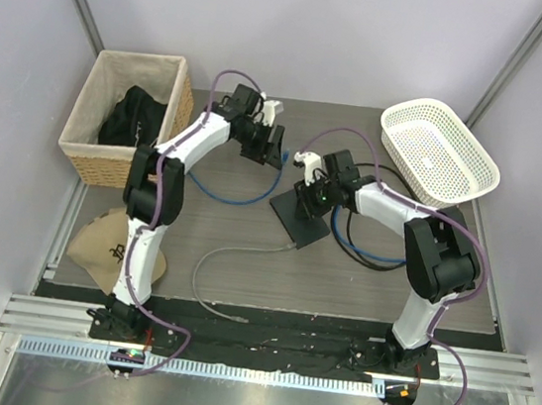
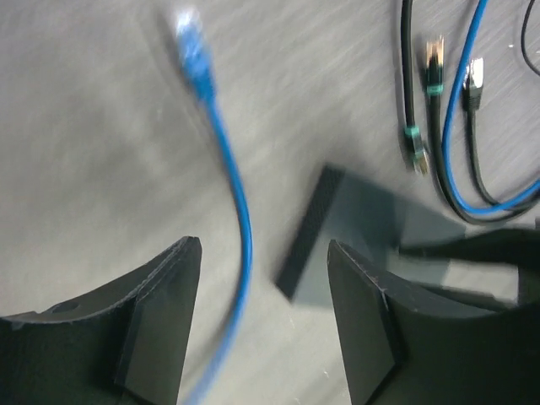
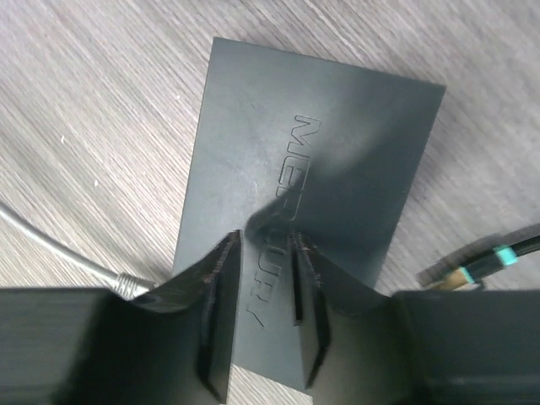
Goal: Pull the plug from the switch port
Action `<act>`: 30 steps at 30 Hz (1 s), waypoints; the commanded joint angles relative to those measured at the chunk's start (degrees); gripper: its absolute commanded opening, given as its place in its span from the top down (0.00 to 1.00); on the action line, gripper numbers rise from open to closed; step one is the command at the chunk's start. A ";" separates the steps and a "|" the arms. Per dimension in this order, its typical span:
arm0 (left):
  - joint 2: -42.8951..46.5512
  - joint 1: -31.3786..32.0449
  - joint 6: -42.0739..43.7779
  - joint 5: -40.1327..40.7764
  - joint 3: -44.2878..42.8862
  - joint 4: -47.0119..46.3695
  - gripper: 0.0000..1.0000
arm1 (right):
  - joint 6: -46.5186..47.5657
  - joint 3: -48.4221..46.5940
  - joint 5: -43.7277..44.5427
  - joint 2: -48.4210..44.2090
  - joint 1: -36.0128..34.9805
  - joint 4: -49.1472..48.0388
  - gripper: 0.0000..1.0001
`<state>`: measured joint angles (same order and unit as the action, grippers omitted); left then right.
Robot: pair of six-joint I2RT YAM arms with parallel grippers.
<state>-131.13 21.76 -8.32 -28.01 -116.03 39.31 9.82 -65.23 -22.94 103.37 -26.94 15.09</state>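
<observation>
The flat black switch box [image 1: 294, 221] lies mid-table; it fills the right wrist view [image 3: 321, 143], and its dark edge shows blurred in the left wrist view [image 2: 305, 232]. I cannot make out its ports. My right gripper [image 1: 310, 196] [image 3: 266, 236] presses its fingertips on the box's top, jaws a narrow gap apart with nothing between them. My left gripper [image 1: 266, 150] [image 2: 261, 249] is wide open above the table behind the box. A blue cable [image 2: 240, 211] runs loose between its fingers, and its blue plug [image 2: 190, 42] lies free on the table.
A grey cable [image 1: 219, 256] [image 3: 126, 283] meets the box's near-left edge. Black and blue cables [image 2: 460, 126] with loose plugs lie right of the box. A white basket [image 1: 438, 150] stands back right, a wicker basket [image 1: 126, 124] back left, a tan cap [image 1: 101, 240] at the left.
</observation>
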 commanded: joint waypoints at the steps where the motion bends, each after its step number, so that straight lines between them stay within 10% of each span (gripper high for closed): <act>1: 17.98 -1.98 -7.15 2.69 9.04 -4.58 0.33 | 8.27 -7.25 -2.46 -0.12 -1.71 2.66 0.61; 8: 35.84 -2.68 -7.69 20.52 13.56 -1.79 0.19 | 12.59 -24.92 -6.23 13.86 -6.01 6.44 0.53; 12: 39.97 -3.91 -6.63 30.71 11.09 -0.20 0.08 | 12.15 -34.93 -11.41 21.07 -9.27 8.46 0.27; 19: 47.71 -8.13 -4.87 32.14 13.97 -0.72 0.02 | 9.33 -42.78 -10.74 29.25 -15.33 6.53 0.14; 27: 50.97 -8.22 -4.95 30.48 16.97 -2.31 0.01 | 6.35 -41.29 2.54 33.38 -17.18 -4.90 0.30; 30: 50.62 -8.22 -5.04 30.38 17.68 -2.75 0.01 | 6.70 -42.78 1.85 33.30 -17.36 -4.64 0.61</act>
<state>-82.08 13.47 -14.06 2.81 -98.96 38.76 17.26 -105.34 -24.60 135.85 -45.21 13.23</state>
